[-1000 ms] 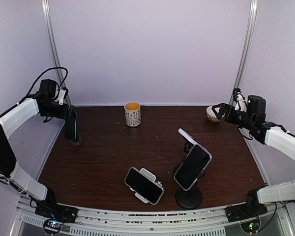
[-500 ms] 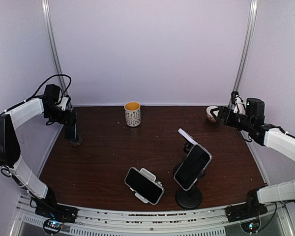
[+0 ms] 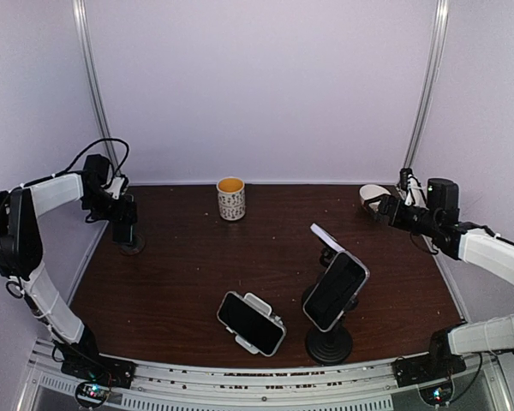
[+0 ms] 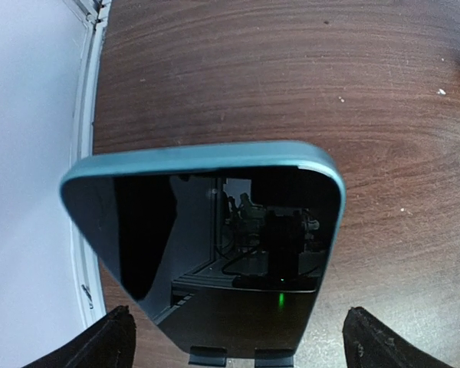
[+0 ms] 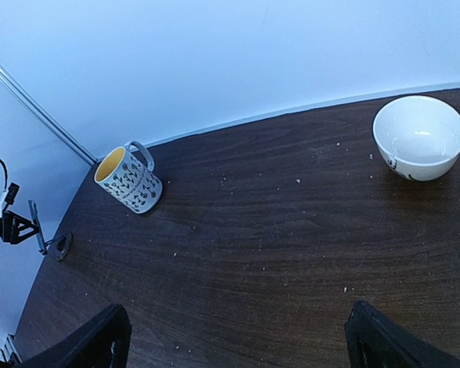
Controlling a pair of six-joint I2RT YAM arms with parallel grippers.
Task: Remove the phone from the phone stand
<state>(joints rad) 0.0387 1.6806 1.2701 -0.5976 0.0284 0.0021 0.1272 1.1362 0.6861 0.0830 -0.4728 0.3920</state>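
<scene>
1. The left gripper stands wide open, its dark fingers either side of the phone with nothing gripped; the phone sits upright between them on a phone stand whose round base lies just below.
2. The phone is a rounded slab in a teal case; its screen is black and glossy (it mirrors the rig).
3. Well off to that gripper's right, on the dark wood-grain table: a patterned mug with a yellow inside, and two more phones on stands; none stands between the fingers and the teal phone.
4. The right gripper is also wide open and empty; a smooth white bowl sits just ahead of it.
</scene>
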